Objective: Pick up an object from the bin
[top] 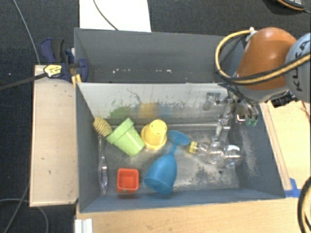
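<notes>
My gripper (223, 126) hangs low over the right half of the bin, close to the floor. Just to its lower left lies a small clear thing with a yellow cap (193, 147), which seems to reach under the gripper. Whether the two touch I cannot tell. Further left a blue goblet (163, 171) lies tipped, its foot pointing toward the yellow cap. A yellow cup (155, 134) stands upside down beside the goblet's foot.
A green cup (126, 137) lies tipped left of the yellow one, with a yellow honey dipper (102, 126) beyond it by the left wall. A red square cup (128, 179) stands near the front left. The arm with its orange cover and cables comes in from the upper right.
</notes>
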